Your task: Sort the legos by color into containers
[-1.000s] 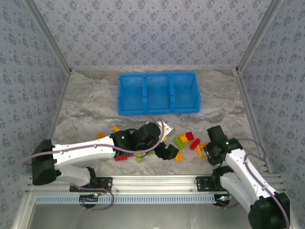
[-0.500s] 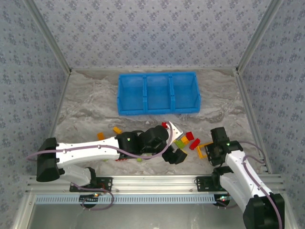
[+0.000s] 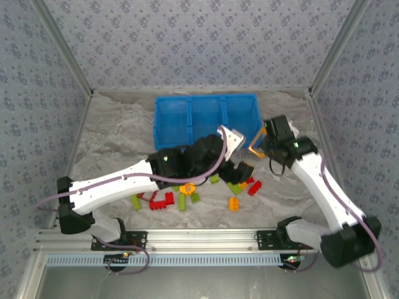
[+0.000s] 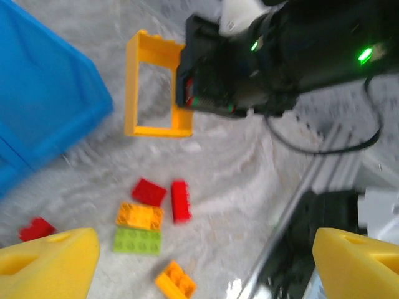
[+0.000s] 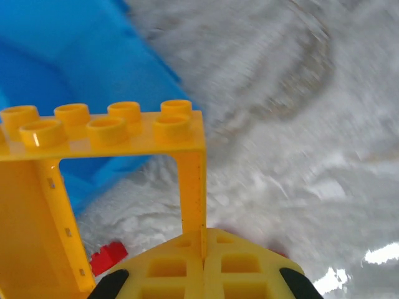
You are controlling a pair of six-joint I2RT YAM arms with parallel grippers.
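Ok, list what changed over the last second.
The right gripper closed on the orange-yellow frame brick, lifted it and carried it forward to the right end of the blue bin. The left gripper swung forward and to the right, and stands open over the loose bricks. The blue bin did not move, and the loose bricks look mostly undisturbed.

Far on the bench [image 3: 118, 149], a three-compartment bin [image 3: 189, 121]. Near of it, loose bricks [image 3: 182, 202] scattered. Just beside its near right corner, a frame brick [image 4: 133, 84] off the bench.
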